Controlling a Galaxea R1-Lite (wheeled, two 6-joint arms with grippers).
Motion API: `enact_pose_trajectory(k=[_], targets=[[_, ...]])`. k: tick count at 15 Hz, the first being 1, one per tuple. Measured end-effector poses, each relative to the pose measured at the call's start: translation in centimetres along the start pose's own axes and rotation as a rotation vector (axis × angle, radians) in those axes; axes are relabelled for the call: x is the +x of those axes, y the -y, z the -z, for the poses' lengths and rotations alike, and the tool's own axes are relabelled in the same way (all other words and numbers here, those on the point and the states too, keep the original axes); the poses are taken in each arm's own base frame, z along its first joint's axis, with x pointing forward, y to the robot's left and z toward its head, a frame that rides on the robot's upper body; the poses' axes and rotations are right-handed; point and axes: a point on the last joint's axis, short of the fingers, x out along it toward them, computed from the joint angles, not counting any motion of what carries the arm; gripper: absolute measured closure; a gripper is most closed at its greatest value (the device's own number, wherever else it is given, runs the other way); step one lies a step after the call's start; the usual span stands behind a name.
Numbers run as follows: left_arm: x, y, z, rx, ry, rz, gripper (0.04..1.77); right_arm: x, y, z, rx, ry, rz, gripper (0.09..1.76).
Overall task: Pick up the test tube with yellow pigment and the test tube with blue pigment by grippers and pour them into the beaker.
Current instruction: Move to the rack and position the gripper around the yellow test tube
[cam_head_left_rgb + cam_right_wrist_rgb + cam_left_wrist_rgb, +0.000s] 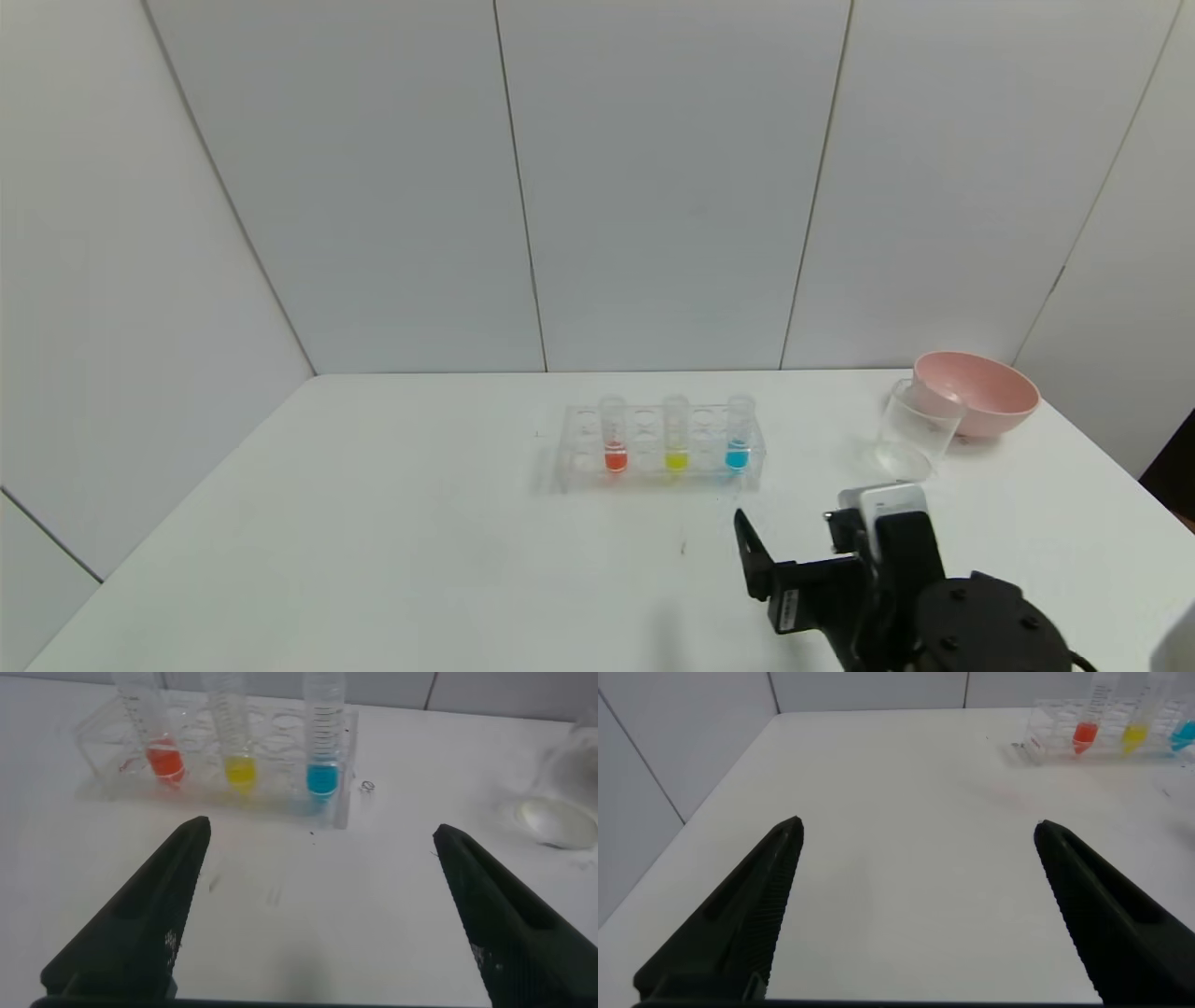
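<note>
Right pincer [318, 905] hung spread wide and empty, the blue tube [323, 742] upright in the rack [103, 742] dead ahead for a side grab, yellow tube [237, 747] just beside, beaker [910, 434] off right; left pincer [915, 905] gaped idle, well apart.

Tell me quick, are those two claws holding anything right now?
Left gripper: open, holding nothing, over bare table.
Right gripper: open, holding nothing, short of the tube rack.
</note>
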Motion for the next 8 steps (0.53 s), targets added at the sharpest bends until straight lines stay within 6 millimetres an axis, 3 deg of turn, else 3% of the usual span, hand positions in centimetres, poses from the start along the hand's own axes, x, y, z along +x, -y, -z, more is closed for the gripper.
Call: enact_pose_trajectory(k=[4, 8], targets=[[0.0, 0.0, 0.0, 0.000, 0.000, 0.000, 0.05, 2.5, -3.2, 1.1, -0.001, 0.007, -0.020, 0.14], [0.0, 0.0, 0.0, 0.000, 0.000, 0.000, 0.05, 5.1, -4.8, 1.0, -0.018, 0.002, -0.011, 0.14]])
